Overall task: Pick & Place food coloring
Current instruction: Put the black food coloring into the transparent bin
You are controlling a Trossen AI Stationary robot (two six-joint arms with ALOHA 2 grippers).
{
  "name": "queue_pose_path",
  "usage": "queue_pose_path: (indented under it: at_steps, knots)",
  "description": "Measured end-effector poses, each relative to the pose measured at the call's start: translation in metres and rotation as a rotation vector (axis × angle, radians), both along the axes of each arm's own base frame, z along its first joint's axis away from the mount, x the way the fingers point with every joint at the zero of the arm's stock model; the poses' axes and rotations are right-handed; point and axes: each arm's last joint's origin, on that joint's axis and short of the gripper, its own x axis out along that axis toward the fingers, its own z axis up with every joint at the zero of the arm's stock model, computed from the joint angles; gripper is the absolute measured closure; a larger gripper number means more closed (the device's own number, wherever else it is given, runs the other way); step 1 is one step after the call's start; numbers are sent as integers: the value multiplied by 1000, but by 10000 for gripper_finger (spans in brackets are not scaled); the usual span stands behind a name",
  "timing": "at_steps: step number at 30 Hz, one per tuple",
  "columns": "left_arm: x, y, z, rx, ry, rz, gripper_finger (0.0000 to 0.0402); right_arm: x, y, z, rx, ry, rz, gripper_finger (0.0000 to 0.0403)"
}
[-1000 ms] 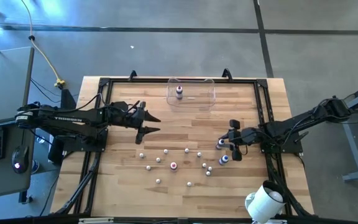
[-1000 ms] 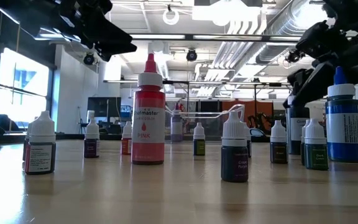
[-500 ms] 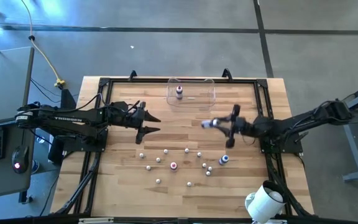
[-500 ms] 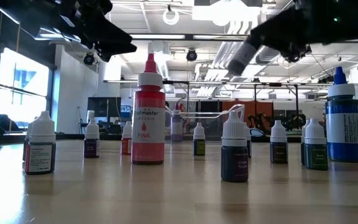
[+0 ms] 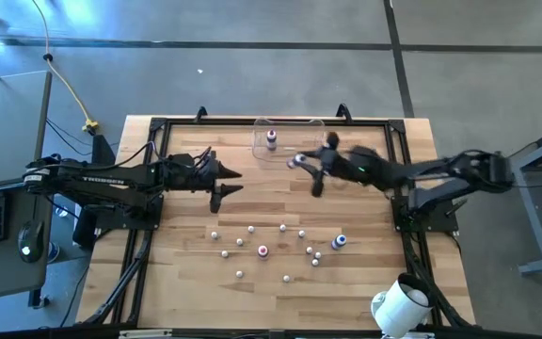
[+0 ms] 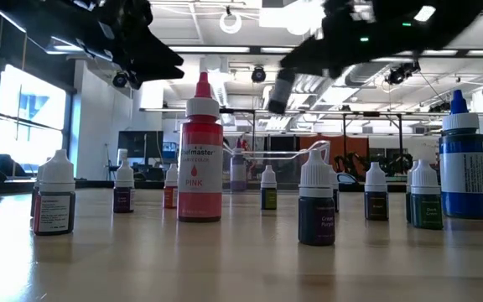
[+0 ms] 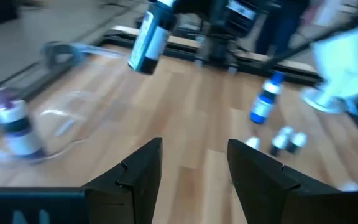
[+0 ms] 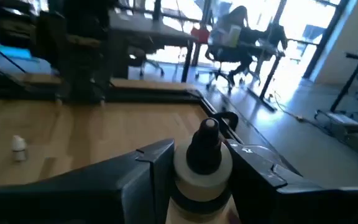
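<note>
Several small white-capped food coloring bottles (image 5: 282,243) stand upright on the wooden table, among them a pink one (image 6: 201,159) and a blue one (image 5: 340,241). One more bottle (image 5: 271,139) stands inside the clear tub (image 5: 307,141) at the far edge. My right gripper (image 5: 309,173) is shut on a black-capped bottle (image 8: 204,158) in the air just right of the tub. My left gripper (image 5: 226,186) hovers open over the table's left half, nothing between its fingers (image 7: 138,174). My right gripper pinches the bottle between its two fingers, one on each side just below the white collar (image 8: 199,186). The base end sticks out past the fingertips. The fingers come nearly level from the table's right side. The bottle (image 7: 149,40) is lifted clear and tilted.
A big white cylinder (image 5: 398,306) sits at the near right corner. A black frame (image 5: 158,127) runs round the table. Bare wood lies between the tub and the standing bottles.
My right gripper has risen from the bottles at the right and swung toward the far left, toward the tub, carrying the bottle, which is lifted clear of the table and has tipped over. My left gripper has rolled a little in place.
</note>
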Motion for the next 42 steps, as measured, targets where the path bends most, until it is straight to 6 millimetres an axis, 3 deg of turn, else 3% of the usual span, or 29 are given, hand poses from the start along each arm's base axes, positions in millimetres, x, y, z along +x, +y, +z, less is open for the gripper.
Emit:
queue_pose_path:
  at_steps: [3,8,15,20,24,28,32,42]
  knots:
    - [0,0,0,-21,-1,17,222,30,-24,4,20,93,-68,276]
    - [0,0,-1,-29,10,-6,222,73,-66,-11,56,221,-179,277]
    - [-1,-1,-5,-34,50,-11,222,109,-99,-35,179,206,-254,277]
    - [-2,-1,-8,-38,79,-10,222,113,-99,-64,262,287,-267,277]
    - [-2,-1,-8,-38,80,-10,222,116,-100,-62,254,255,-267,277]
    - [-2,-1,-8,-38,80,-10,222,116,-101,-75,266,293,-266,277]
    - [-2,-1,-8,-38,79,-10,222,119,-102,-64,266,219,-222,277]
    - [-2,-1,-7,-38,75,-10,222,116,-108,-68,297,228,-138,276]
